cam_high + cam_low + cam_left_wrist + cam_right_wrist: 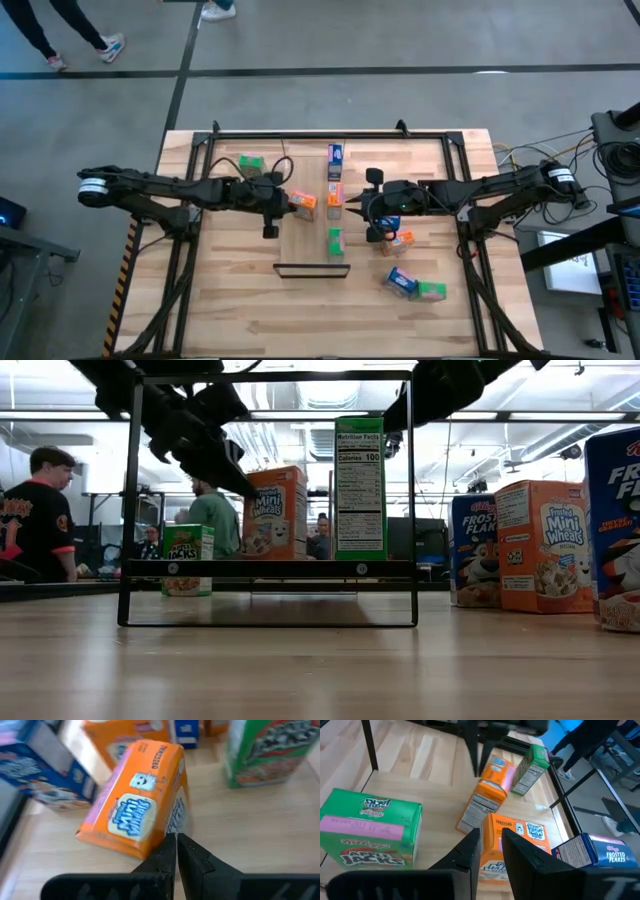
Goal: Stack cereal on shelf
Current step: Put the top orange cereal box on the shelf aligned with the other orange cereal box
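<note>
I'm running the left arm on the orange box [134, 805] that sits at the left edge of the shelf [305, 242], the pale panel lying along the middle of the bench [230, 300]. In the left wrist view that box leans over on a slant instead of standing square. The left gripper [176, 838] is closed tight and empty, with its tips just beside the box's near corner; I can't say whether they touch it. To do this step well, I'd either use the closed tips as a pusher, low on the box so it slides rather than topples, or back off a little, open up, and take it across its narrow faces. It then has to be set upright in line with the boxes already on the shelf: a blue box [336, 155] at the far end, an orange one [335, 195] in the middle, and a green box [335, 240] nearer the dark lip. The right gripper [490, 834] hovers over another orange box [517, 837] on the right side of the shelf. It is not gripping that box, only poised above it, so I'd keep the two arms from crowding the same row. More boxes wait on the bench to the right.
</note>
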`<move>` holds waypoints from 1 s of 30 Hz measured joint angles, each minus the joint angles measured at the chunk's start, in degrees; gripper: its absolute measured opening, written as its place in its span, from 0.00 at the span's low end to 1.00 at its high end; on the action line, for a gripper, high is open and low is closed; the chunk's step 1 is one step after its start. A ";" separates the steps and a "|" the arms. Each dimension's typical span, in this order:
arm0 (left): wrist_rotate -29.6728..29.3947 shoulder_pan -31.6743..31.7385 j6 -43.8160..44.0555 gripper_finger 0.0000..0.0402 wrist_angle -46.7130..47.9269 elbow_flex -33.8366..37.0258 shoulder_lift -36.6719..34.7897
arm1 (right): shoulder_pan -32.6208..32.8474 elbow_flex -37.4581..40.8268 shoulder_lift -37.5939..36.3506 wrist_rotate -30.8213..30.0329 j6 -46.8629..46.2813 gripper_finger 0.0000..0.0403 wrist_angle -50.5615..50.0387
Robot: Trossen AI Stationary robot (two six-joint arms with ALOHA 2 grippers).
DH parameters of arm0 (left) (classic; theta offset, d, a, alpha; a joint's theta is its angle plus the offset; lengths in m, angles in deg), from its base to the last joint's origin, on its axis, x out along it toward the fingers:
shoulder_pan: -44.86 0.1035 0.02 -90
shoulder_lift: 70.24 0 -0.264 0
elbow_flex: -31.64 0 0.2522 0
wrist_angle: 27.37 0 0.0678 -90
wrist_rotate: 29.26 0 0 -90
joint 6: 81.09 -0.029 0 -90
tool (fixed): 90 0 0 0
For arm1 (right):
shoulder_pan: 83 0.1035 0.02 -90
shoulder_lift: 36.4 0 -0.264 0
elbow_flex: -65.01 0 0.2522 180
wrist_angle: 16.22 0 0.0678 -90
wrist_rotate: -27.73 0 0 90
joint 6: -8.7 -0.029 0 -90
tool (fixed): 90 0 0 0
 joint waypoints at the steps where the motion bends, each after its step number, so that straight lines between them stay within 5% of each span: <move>1: -1.18 0.06 -0.04 0.00 0.10 0.00 -0.20 | -0.01 0.01 0.00 0.01 0.01 0.17 0.00; 30: -11.48 3.36 -8.01 0.00 -3.61 0.02 3.63 | -0.02 0.16 0.00 0.00 -0.78 0.16 0.18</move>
